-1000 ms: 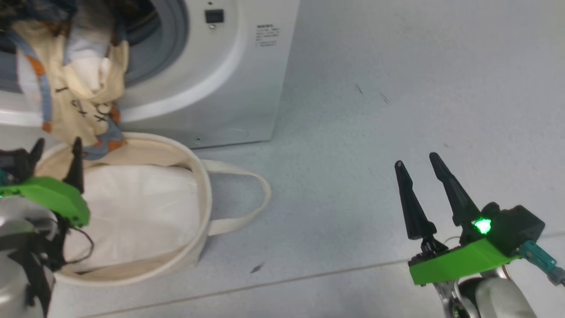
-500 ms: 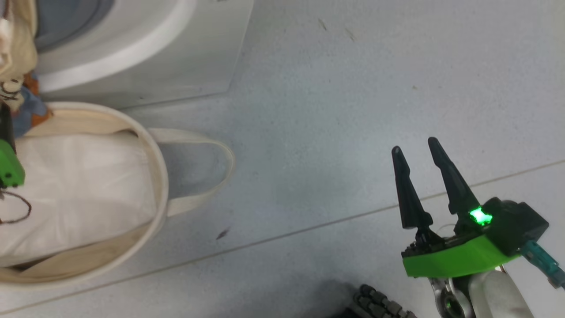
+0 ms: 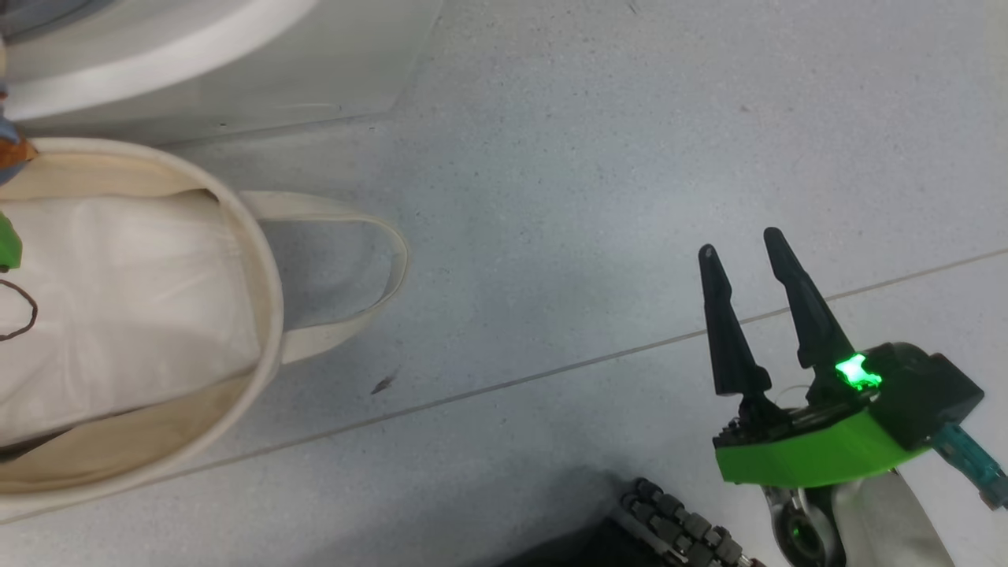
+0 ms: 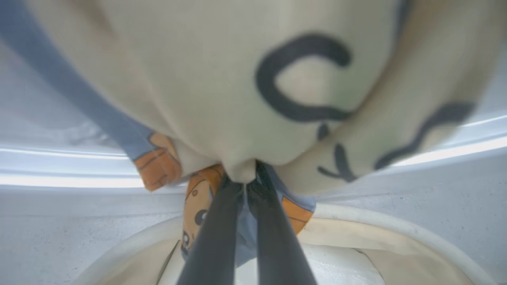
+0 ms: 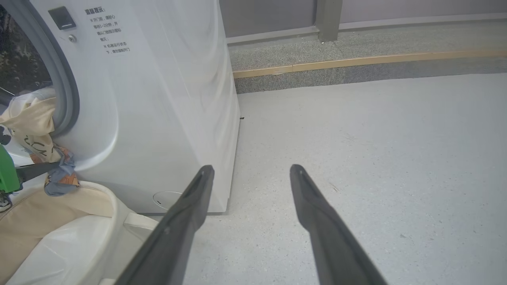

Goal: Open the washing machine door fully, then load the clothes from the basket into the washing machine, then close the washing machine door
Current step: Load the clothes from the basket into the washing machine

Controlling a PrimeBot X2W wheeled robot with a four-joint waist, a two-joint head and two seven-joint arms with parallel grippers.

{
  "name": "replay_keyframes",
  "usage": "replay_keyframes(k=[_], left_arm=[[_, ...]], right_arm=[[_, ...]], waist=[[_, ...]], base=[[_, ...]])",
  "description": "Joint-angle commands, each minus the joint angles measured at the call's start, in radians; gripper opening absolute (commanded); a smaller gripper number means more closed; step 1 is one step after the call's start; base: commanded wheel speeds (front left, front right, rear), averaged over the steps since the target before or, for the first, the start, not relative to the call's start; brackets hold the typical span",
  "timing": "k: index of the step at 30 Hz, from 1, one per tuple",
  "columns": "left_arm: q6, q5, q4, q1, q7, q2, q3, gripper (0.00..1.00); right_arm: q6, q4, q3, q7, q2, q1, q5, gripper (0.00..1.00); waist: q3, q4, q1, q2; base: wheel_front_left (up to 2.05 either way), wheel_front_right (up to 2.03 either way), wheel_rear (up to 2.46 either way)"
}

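My left gripper (image 4: 243, 182) is shut on the hanging clothes (image 4: 222, 87), pinching the lower fold of a cream piece with dark print, blue and orange fabric beside it. They hang from the washing machine (image 5: 166, 99) drum mouth over the basket (image 3: 260, 260); the right wrist view shows the clothes (image 5: 35, 126) there, with the left gripper (image 5: 47, 171) at their blue hem. The washing machine (image 3: 236, 71) base lies top left in the head view. My right gripper (image 3: 740, 248) is open over bare floor, its fingers (image 5: 190, 206) spread. The washing machine door is out of view.
A flat white liner pad (image 3: 118, 299) lies inside the basket, and one loop handle (image 3: 370, 260) points right. Grey floor (image 3: 591, 197) stretches right of the machine, with a raised kerb (image 5: 356, 59) far off. A dark ribbed robot part (image 3: 677, 531) sits at the bottom edge.
The head camera has swung, so machine and basket slid up and left. My left gripper, open under the clothes a second ago, has slipped to that view's left edge. The right gripper has moved lower.
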Motion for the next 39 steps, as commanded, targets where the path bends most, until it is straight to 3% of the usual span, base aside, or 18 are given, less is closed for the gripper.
replay_keyframes(k=[1, 10, 17, 21, 27, 30, 34, 39], left_arm=[[0.002, -0.023, -0.017, -0.006, -0.026, 0.060, 0.001, 0.00], [0.002, -0.123, -0.093, 0.064, -0.142, 0.072, -0.071, 0.00], [0.002, -0.166, -0.271, 0.164, -0.195, 0.115, -0.091, 0.00], [0.025, -0.174, -0.405, 0.198, -0.200, 0.134, -0.074, 0.00], [0.083, -0.155, -0.565, 0.175, -0.126, 0.174, -0.077, 0.00], [0.090, -0.165, -0.595, 0.123, -0.061, 0.177, -0.078, 0.00], [0.107, -0.142, -0.551, 0.030, 0.021, 0.194, -0.092, 0.00], [0.083, -0.123, -0.431, -0.110, 0.099, 0.185, -0.117, 0.00]], right_arm=[[0.001, -0.021, 0.015, -0.012, -0.006, 0.001, 0.004, 1.00], [0.001, -0.008, 0.008, -0.015, -0.006, 0.002, -0.005, 1.00], [0.001, -0.012, -0.006, 0.003, -0.006, 0.014, -0.019, 1.00], [0.001, -0.014, -0.007, 0.014, -0.006, 0.017, -0.021, 1.00], [0.001, -0.015, 0.006, 0.028, -0.005, 0.013, -0.021, 1.00], [0.001, -0.015, 0.016, 0.029, -0.005, 0.006, -0.017, 1.00], [0.001, -0.007, 0.045, 0.025, -0.005, -0.012, -0.006, 1.00], [0.001, 0.004, 0.058, 0.009, -0.005, -0.026, 0.009, 1.00]], waist=[[-0.007, 0.005, -0.0001, 0.0000], [-0.050, 0.033, -0.0001, 0.0000], [-0.097, 0.068, -0.0001, 0.0000], [-0.125, 0.080, -0.0001, 0.0000], [-0.141, 0.077, -0.0001, 0.0000], [-0.134, 0.066, -0.0001, 0.0000], [-0.113, 0.040, -0.0001, 0.0000], [-0.077, 0.010, -0.0001, 0.0000]], base=[[0.00, 0.00, 0.00], [0.00, 0.00, 0.00], [0.00, 0.00, 0.00], [0.00, 0.00, 0.00], [0.00, 0.00, 0.00], [0.00, 0.00, 0.00], [0.00, 0.00, 0.00], [0.00, 0.00, 0.00]])
